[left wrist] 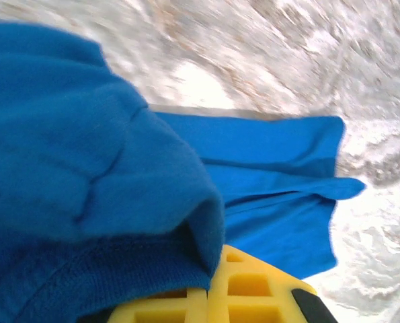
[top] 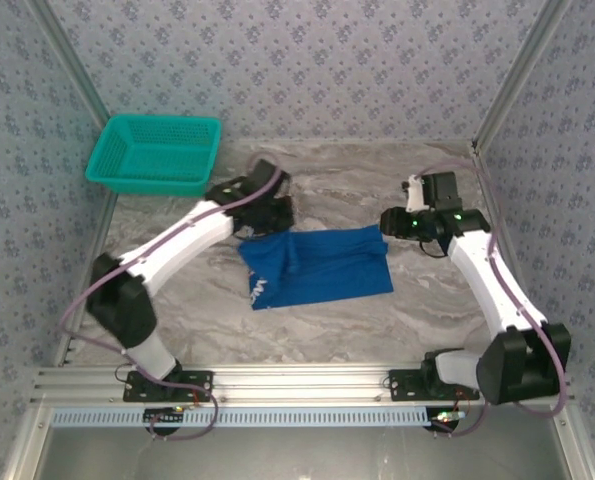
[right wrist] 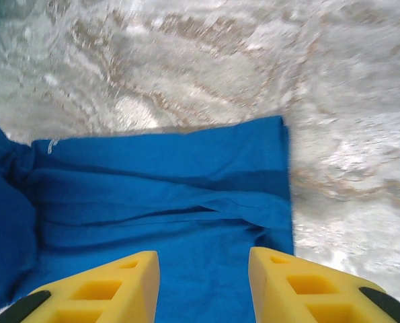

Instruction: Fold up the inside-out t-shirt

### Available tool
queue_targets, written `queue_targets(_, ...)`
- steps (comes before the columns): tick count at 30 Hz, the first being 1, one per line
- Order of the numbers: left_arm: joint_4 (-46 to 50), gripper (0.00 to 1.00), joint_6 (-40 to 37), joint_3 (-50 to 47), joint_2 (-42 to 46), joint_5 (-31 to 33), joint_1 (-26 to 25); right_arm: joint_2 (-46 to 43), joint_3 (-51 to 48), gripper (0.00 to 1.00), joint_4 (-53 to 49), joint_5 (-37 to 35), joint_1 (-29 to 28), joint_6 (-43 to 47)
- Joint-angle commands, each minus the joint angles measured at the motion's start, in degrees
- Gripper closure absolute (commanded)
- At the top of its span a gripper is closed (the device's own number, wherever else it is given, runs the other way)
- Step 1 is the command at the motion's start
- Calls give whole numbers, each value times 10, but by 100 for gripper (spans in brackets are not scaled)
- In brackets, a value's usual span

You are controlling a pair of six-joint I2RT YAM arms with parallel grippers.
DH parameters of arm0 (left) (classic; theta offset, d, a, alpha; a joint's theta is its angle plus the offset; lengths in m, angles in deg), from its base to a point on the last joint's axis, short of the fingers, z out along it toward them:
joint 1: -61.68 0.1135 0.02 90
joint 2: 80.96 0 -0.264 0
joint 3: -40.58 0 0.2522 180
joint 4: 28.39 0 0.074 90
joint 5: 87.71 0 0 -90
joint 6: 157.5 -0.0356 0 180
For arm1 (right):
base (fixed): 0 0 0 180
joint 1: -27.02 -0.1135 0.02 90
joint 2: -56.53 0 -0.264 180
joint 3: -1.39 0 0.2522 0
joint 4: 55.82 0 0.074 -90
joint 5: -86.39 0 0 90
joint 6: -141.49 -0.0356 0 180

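We see the t-shirt (top: 322, 268) lying mid-table (top: 377, 335); the basket (top: 152, 183) sits behind it, at far left.

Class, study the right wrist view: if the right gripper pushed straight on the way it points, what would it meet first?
Probably the t-shirt, spread just ahead of the right gripper, though depth is unclear.
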Motion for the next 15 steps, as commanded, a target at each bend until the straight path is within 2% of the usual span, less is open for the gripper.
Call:
queue_targets(1,-21,100,101,70,-86,5,-44,-54,-14,58,-29,-23,13,-11)
queue_targets(5,-8,100,106,210,-211,-3,-78,-97,-28,57,-47,-16,18,-15)
queue_targets(8,15,100,100,299,-280,-38,-90,-122,-36,57,-57,-12,21,-18)
queue_targets(15,41,100,91,356,-314,-60,-103,-142,-42,56,-81,-20,26,-10)
